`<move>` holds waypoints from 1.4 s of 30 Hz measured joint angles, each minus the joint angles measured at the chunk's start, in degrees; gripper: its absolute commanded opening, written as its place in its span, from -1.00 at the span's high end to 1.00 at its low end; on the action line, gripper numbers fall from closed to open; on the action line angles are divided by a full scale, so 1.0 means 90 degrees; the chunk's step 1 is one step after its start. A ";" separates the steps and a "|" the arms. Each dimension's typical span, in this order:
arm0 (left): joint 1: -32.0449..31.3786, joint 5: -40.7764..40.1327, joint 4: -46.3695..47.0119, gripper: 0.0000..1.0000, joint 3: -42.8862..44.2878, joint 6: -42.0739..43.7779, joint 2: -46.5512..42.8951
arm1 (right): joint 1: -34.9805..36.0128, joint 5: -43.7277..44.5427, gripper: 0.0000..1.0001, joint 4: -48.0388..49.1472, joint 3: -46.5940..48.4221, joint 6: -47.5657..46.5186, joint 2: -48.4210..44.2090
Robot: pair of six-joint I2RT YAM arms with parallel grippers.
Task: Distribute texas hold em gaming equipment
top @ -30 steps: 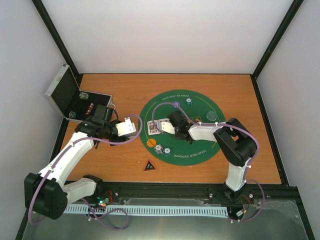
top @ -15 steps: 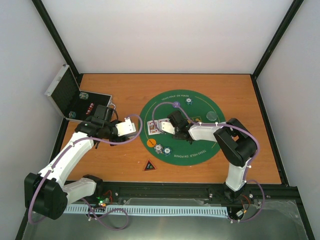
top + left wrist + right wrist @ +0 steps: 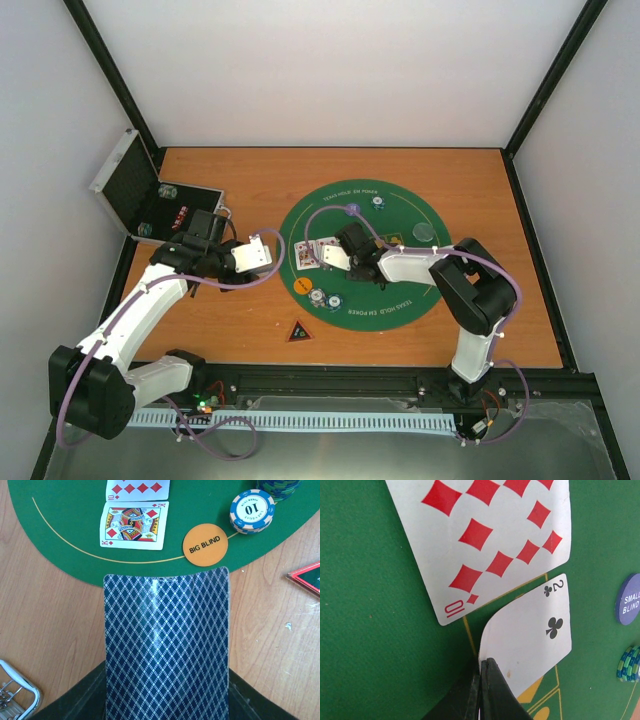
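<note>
My left gripper [image 3: 250, 256] is shut on a playing card [image 3: 166, 640], blue-patterned back up, held by its side edges over the wood just left of the green mat [image 3: 400, 300]. In the left wrist view a king of diamonds [image 3: 134, 525] and a ten of diamonds [image 3: 139, 487] lie face up on the mat. Beside them are an orange Big Blind disc [image 3: 205, 545] and a stack of blue-and-white chips [image 3: 252, 511]. My right gripper [image 3: 484, 667] is shut on a corner of the two of clubs [image 3: 530, 635], next to the ten of diamonds [image 3: 485, 535].
The open silver case [image 3: 150, 200] stands at the table's left edge. A dark red-edged triangle [image 3: 298, 331] lies on the wood in front of the mat. On the mat are a clear disc [image 3: 424, 232], a purple Small Blind disc [image 3: 351, 211] and chips [image 3: 325, 298].
</note>
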 measured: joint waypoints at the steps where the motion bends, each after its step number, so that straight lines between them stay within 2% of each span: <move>1: 0.0000 0.0000 0.0000 0.04 0.0000 0.0000 0.0000 | 0.0000 0.0000 0.94 0.0000 0.0000 -0.0002 0.0000; 30: 0.0000 -0.0022 0.0000 0.03 0.0000 0.0000 0.0000 | 0.0000 -0.0066 0.94 -0.0027 0.0041 -0.0080 0.0010; 36: 0.0000 -0.0024 0.0000 0.04 0.0000 0.0000 0.0000 | 0.0000 -0.0044 0.67 -0.0015 0.0041 -0.0061 0.0010; 42: 0.0000 -0.0027 0.0000 0.04 0.0000 0.0002 0.0000 | 0.0000 0.0007 0.60 -0.0034 0.0078 -0.0002 0.0010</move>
